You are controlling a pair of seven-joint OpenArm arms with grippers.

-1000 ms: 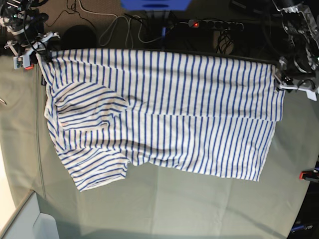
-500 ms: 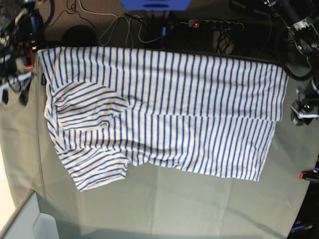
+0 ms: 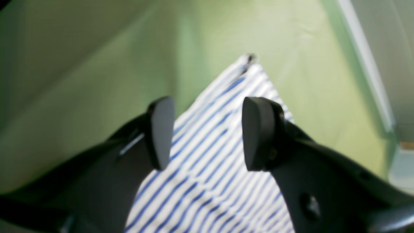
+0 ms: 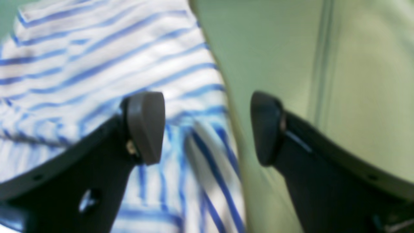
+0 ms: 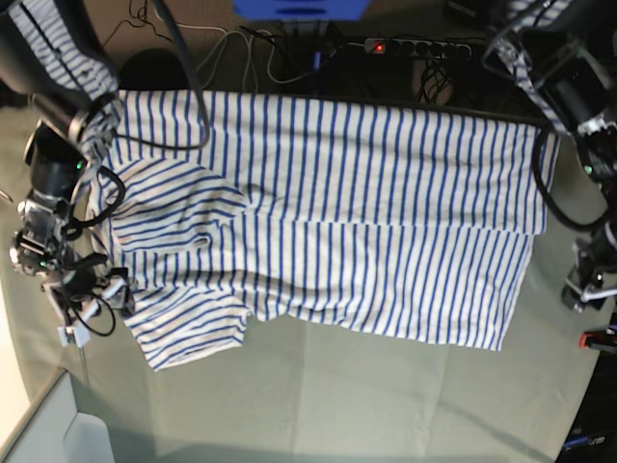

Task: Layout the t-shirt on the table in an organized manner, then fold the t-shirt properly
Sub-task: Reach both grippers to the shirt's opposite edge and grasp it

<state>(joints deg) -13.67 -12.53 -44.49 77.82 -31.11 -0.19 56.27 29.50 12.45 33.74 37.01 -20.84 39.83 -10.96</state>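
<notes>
Hovering over the desk, I hold both hands spread with nothing between the pads. My left hand hangs above a pointed corner of the t-shirt, at the striped cloth's right edge in the base view. My right hand hangs over the shirt's other edge, one pad above the stripes, the other above bare desk. The shirt lies spread across the desk's far half, its left sleeve area rumpled.
</notes>
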